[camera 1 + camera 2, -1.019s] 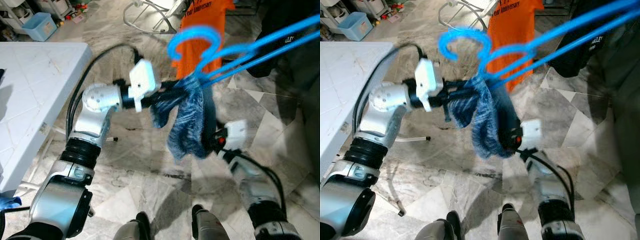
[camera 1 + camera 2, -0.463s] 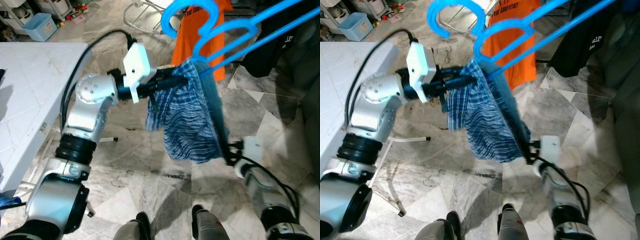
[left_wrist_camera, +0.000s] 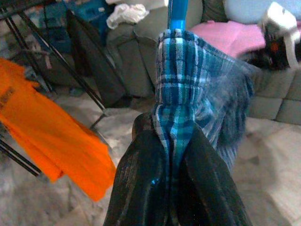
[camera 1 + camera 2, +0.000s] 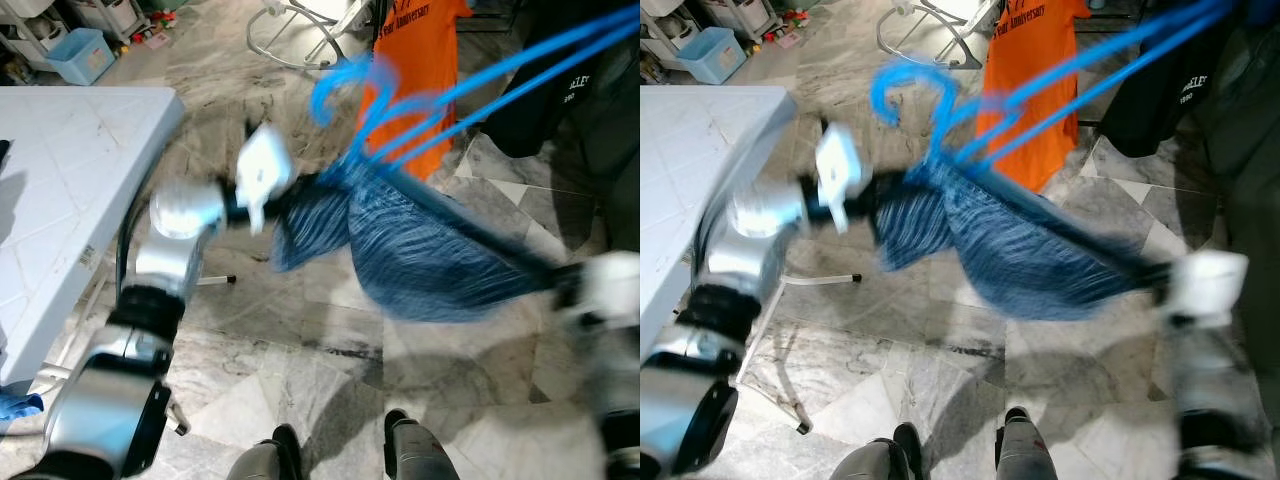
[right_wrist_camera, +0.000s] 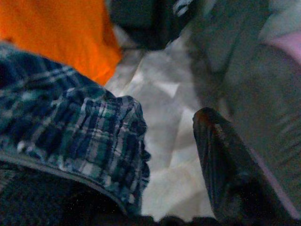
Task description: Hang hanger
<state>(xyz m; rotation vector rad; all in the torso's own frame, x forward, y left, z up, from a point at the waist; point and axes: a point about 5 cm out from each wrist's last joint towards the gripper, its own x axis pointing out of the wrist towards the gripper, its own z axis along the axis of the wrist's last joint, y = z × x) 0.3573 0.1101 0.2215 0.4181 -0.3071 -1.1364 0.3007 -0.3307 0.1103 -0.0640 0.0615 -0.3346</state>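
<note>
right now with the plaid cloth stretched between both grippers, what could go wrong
The left gripper pinches the plaid cloth just under the blue hanger, so a hard pull may drag the cloth off it. The right gripper has the cloth against one finger, with open space before the other, so it may slip. The blurred swing could catch the orange shirt.

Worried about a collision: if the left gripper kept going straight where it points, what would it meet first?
Past the plaid cloth and blue hanger pinched in the left gripper, probably the grey sofa; depth is unclear.
</note>
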